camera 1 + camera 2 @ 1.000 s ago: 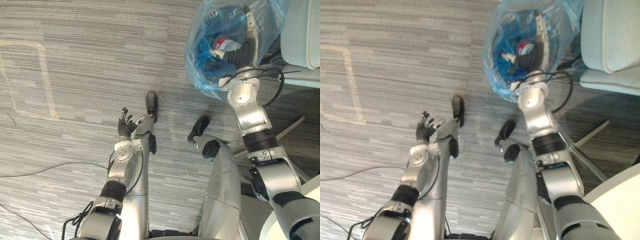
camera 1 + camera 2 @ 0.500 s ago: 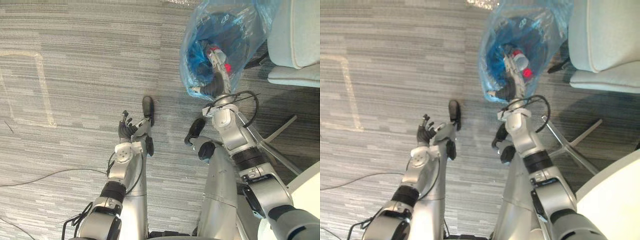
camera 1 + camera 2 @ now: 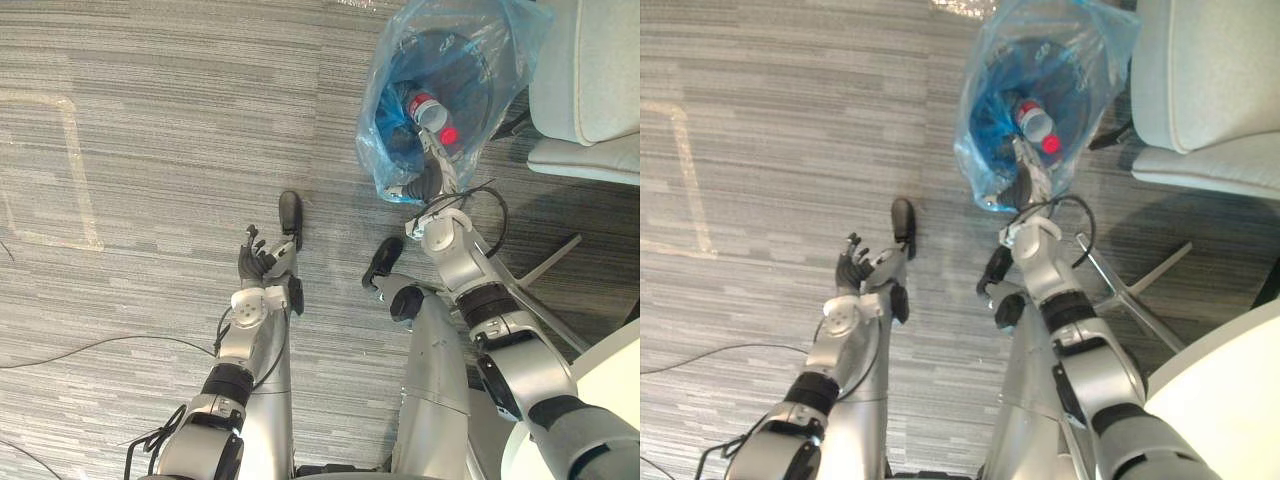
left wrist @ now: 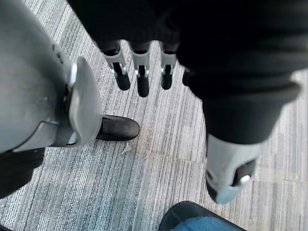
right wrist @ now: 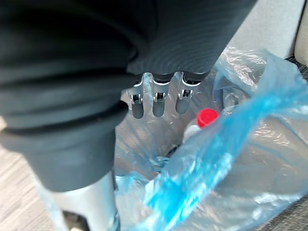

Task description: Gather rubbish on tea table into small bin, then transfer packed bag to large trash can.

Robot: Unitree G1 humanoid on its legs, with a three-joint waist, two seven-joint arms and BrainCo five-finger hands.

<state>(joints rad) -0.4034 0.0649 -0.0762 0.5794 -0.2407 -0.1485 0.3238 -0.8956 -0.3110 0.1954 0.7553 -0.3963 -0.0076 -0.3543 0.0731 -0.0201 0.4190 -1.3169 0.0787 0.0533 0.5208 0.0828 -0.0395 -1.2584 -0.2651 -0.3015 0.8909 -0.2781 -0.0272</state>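
The blue bag (image 3: 392, 125) lining the small bin stands open on the carpet, just beside a pale chair (image 3: 590, 80). A red-capped bottle (image 3: 425, 105) lies inside it. The right hand (image 3: 432, 172) has drawn back from deep in the bag to its near rim. Its fingers (image 5: 154, 103) are straight over the opening and grasp nothing. That suggests the rubbish is in, so gathering the bag's mouth looks like the next step. The left hand (image 3: 255, 258) hangs relaxed and empty at the robot's side.
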